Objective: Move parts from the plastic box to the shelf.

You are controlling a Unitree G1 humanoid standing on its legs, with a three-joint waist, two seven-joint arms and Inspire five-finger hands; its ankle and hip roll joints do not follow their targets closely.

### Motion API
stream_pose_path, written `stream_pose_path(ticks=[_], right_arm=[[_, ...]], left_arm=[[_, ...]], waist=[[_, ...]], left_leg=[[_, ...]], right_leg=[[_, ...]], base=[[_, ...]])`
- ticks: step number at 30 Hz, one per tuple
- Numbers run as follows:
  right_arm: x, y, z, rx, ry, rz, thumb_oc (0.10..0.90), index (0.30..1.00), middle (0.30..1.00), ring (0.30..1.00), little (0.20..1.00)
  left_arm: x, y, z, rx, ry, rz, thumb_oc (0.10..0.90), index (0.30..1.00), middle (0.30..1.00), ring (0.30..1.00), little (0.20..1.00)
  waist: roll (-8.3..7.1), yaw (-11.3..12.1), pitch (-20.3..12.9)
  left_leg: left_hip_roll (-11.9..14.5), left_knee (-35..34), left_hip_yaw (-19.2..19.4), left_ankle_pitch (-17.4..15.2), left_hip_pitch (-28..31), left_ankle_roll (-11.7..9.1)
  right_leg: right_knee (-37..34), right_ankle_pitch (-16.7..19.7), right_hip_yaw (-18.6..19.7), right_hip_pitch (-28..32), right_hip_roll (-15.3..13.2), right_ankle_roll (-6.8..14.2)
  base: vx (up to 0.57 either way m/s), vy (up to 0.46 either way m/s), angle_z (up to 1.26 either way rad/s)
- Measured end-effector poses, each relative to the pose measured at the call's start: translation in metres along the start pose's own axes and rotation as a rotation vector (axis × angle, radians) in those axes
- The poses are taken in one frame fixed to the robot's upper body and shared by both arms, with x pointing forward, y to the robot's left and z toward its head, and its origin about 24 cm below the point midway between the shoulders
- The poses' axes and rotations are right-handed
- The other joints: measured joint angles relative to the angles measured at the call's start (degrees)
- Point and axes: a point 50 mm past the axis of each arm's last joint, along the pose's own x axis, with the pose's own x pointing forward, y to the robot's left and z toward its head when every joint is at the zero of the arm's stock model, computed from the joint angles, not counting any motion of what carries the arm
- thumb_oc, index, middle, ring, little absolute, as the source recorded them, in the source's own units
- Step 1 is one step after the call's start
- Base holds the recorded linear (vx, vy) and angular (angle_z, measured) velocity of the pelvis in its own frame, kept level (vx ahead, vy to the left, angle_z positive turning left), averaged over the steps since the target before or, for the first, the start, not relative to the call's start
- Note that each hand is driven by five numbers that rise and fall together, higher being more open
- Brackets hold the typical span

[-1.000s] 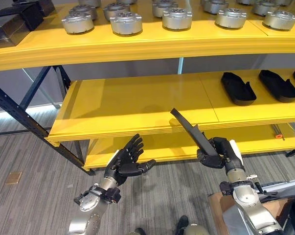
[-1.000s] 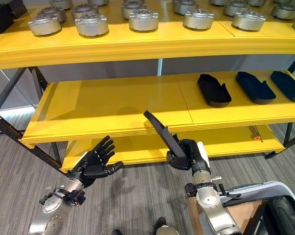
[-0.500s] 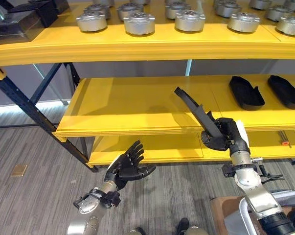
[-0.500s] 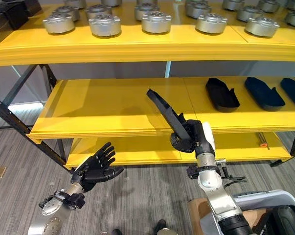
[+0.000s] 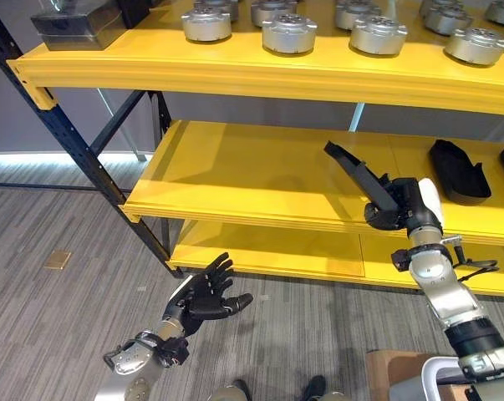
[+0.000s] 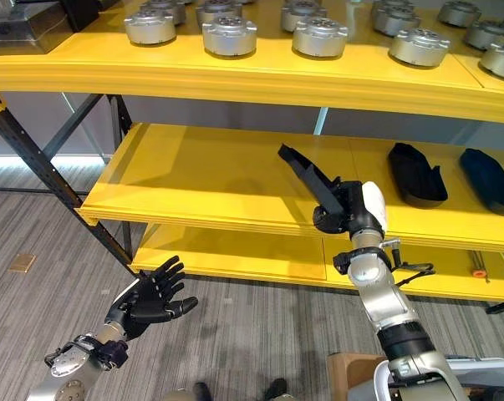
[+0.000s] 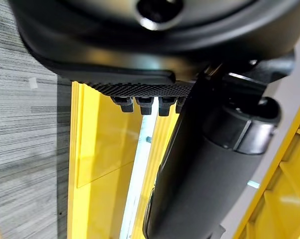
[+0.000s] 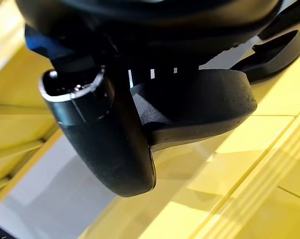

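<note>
We have the long black part point(image 5: 358, 173) clamped at its near end in our right robot hand point(image 5: 399, 206), fingers curled round it. Its long axis slants up and to the left from the hand, so the free tip already hangs above the middle shelf point(image 5: 235, 171), just past the front edge. Two similar black parts point(image 6: 416, 174) lie on that shelf to the right. Our left robot hand point(image 5: 203, 294) is low over the floor, fingers spread, well apart and holding nothing. We judge the right arm alone places it.

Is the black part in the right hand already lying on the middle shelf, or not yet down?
Not yet down. The black part slants up from the right hand, above the middle shelf.
</note>
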Motion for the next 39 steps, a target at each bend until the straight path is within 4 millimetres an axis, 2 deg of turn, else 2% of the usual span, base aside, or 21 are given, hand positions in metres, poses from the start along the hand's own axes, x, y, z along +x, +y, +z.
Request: stream_pose_path(ticks=[9, 16, 18, 19, 20, 22, 23, 24, 25, 27, 29, 30, 31, 32, 33, 36, 39], right_arm=[[0.013, -0.014, -0.010, -0.056, 0.062, -0.023, 0.400, 0.300, 0.300, 0.300, 0.300], [0.014, -0.016, -0.015, -0.075, 0.089, -0.022, 0.400, 0.300, 0.300, 0.300, 0.300], [0.017, -0.015, -0.012, -0.097, 0.081, -0.019, 0.400, 0.300, 0.300, 0.300, 0.300], [0.024, -0.013, -0.003, -0.124, 0.063, 0.000, 0.400, 0.300, 0.300, 0.300, 0.300], [0.027, -0.014, 0.001, -0.124, 0.058, 0.011, 0.400, 0.300, 0.300, 0.300, 0.300], [0.030, -0.015, 0.003, -0.124, 0.057, 0.014, 0.400, 0.300, 0.300, 0.300, 0.300], [0.032, -0.016, 0.002, -0.127, 0.065, 0.010, 0.400, 0.300, 0.300, 0.300, 0.300], [0.032, -0.018, 0.000, -0.144, 0.070, 0.004, 0.400, 0.300, 0.300, 0.300, 0.300], [0.032, -0.020, -0.002, -0.165, 0.075, 0.000, 0.400, 0.300, 0.300, 0.300, 0.300], [0.032, -0.022, -0.007, -0.183, 0.096, -0.002, 0.400, 0.300, 0.300, 0.300, 0.300], [0.032, -0.024, -0.012, -0.196, 0.118, -0.005, 0.400, 0.300, 0.300, 0.300, 0.300], [0.032, -0.026, -0.013, -0.201, 0.122, -0.009, 0.400, 0.300, 0.300, 0.300, 0.300], [0.032, -0.028, -0.014, -0.206, 0.121, -0.012, 0.400, 0.300, 0.300, 0.300, 0.300], [0.032, -0.029, -0.014, -0.207, 0.120, -0.014, 0.400, 0.300, 0.300, 0.300, 0.300], [0.033, -0.031, -0.013, -0.211, 0.119, -0.018, 0.400, 0.300, 0.300, 0.300, 0.300], [0.034, -0.031, -0.010, -0.210, 0.108, -0.010, 0.400, 0.300, 0.300, 0.300, 0.300], [0.037, -0.037, -0.005, -0.216, 0.100, -0.020, 0.400, 0.300, 0.300, 0.300, 0.300]], left_arm=[[0.016, -0.006, 0.018, 0.040, -0.048, -0.084, 0.900, 1.000, 1.000, 1.000, 1.000], [0.014, -0.001, 0.023, 0.077, -0.026, -0.109, 0.900, 1.000, 1.000, 1.000, 1.000], [0.014, -0.001, 0.023, 0.078, -0.026, -0.109, 0.900, 1.000, 1.000, 1.000, 1.000], [0.013, 0.000, 0.022, 0.077, -0.023, -0.104, 0.900, 1.000, 1.000, 1.000, 1.000], [0.013, -0.001, 0.021, 0.078, -0.019, -0.107, 0.900, 1.000, 1.000, 1.000, 1.000], [0.014, -0.002, 0.020, 0.079, -0.011, -0.107, 0.900, 1.000, 1.000, 1.000, 1.000], [0.014, -0.002, 0.019, 0.081, -0.007, -0.100, 0.900, 1.000, 1.000, 1.000, 1.000], [0.016, -0.004, 0.019, 0.083, -0.004, -0.097, 0.900, 1.000, 1.000, 1.000, 1.000], [0.017, -0.005, 0.019, 0.085, -0.001, -0.101, 0.900, 1.000, 1.000, 1.000, 1.000], [0.020, -0.007, 0.022, 0.094, -0.006, -0.114, 0.900, 1.000, 1.000, 1.000, 1.000], [0.020, -0.008, 0.020, 0.101, 0.009, -0.130, 0.900, 1.000, 1.000, 1.000, 1.000], [0.020, -0.009, 0.018, 0.103, 0.016, -0.137, 0.900, 1.000, 1.000, 1.000, 1.000], [0.018, -0.008, 0.018, 0.108, 0.024, -0.147, 0.900, 1.000, 1.000, 1.000, 1.000], [0.017, -0.007, 0.019, 0.117, 0.029, -0.152, 0.900, 1.000, 1.000, 1.000, 1.000], [0.016, -0.007, 0.016, 0.111, 0.037, -0.154, 0.900, 1.000, 1.000, 1.000, 1.000], [0.013, -0.013, 0.016, 0.120, 0.043, -0.220, 0.900, 1.000, 1.000, 1.000, 1.000], [0.019, -0.025, 0.015, 0.126, 0.050, -0.293, 0.900, 1.000, 1.000, 1.000, 1.000]], waist=[[1.15, 1.2, 2.5], [0.79, 1.2, 3.2], [0.74, 1.2, 4.1], [0.76, 1.9, 4.8], [0.68, 2.2, 5.0], [0.16, 2.2, 5.5], [-0.13, 2.5, 5.7], [0.05, 2.2, 6.1], [0.13, 1.9, 6.2], [-0.02, 1.4, 6.5], [-0.07, 0.8, 6.7], [-0.18, 0.8, 6.7], [-0.76, 0.9, 6.9], [-1.43, 0.9, 7.3], [-0.65, 0.9, 7.3], [-0.01, 1.1, 7.3], [-0.06, 0.6, 7.3]], left_leg=[[-0.9, 1.0, -0.7, -0.7, -0.3, 1.0], [-2.2, 2.9, 0.6, -2.7, 0.3, 2.1], [-2.4, 3.5, 1.1, -3.2, 0.8, 2.4], [-1.7, 4.1, 2.7, -3.7, 0.8, 2.6], [-1.7, 4.3, 3.5, -3.9, 0.9, 2.9], [-2.2, 4.3, 4.2, -4.3, 1.2, 3.0], [-2.5, 4.5, 4.6, -4.9, 1.3, 3.2], [-2.8, 5.0, 4.2, -5.7, 1.2, 4.2], [-3.3, 5.2, 3.7, -5.8, 1.1, 4.2], [-3.9, 5.9, 2.5, -5.6, 0.4, 4.5], [-4.2, 6.2, 0.4, -5.5, 0.1, 4.4], [-4.2, 6.4, -0.1, -5.5, -0.1, 4.2], [-4.5, 7.3, -0.9, -5.7, -0.5, 3.4], [-4.6, 8.2, -1.5, -6.2, -0.6, 2.6], [-3.6, 10.3, -2.7, -7.1, -1.5, 1.4], [-0.1, 11.5, -2.7, -7.6, -2.2, 0.3], [0.9, 10.9, -2.4, -7.5, -1.2, -0.4]], right_leg=[[0.9, 0.1, 0.1, -0.3, -1.0, 0.3], [3.1, 0.4, 1.1, -1.0, -2.3, 0.6], [4.7, 1.1, 0.9, -1.5, -2.8, 0.6], [7.7, 1.7, -0.9, -3.5, -3.8, -0.1], [7.8, 2.4, -1.5, -3.9, -4.0, -0.5], [6.0, 3.0, -1.4, -3.7, -4.7, -0.1], [5.6, 2.9, -0.8, -3.7, -5.3, 1.1], [5.9, 1.4, -0.5, -4.0, -6.8, 4.4], [5.3, 1.5, -0.4, -4.4, -8.6, 5.9], [3.5, 2.7, 1.4, -6.1, -11.1, 7.7], [-0.3, 3.7, 4.9, -5.9, -11.5, 8.5], [-0.7, 3.8, 5.4, -5.9, -11.3, 8.4], [-0.9, 4.5, 5.4, -5.3, -10.7, 7.4], [-1.1, 6.9, 6.4, -4.7, -10.1, 5.8], [-0.1, 9.0, 7.0, -5.0, -8.9, 4.8], [0.5, 7.3, 6.5, -5.4, -5.7, 3.0], [0.8, 6.5, 6.5, -5.2, -4.7, 2.2]], base=[[-0.03, 0.122, 0.04], [0.02, 0.209, -0.08], [0.03, 0.158, -0.27], [0.06, -0.015, -0.47], [0.09, -0.084, -0.53], [0.12, -0.157, -0.23], [0.15, -0.227, -0.04], [0.11, -0.296, 0.09], [0.09, -0.303, 0.29], [0.14, -0.299, 0.39], [0.15, -0.224, 0.51], [0.16, -0.252, 0.44], [0.14, -0.215, 0.38], [0.22, -0.273, 0.38], [0.16, -0.175, 0.19], [0.17, -0.181, -0.03], [0.18, -0.203, -0.12]])
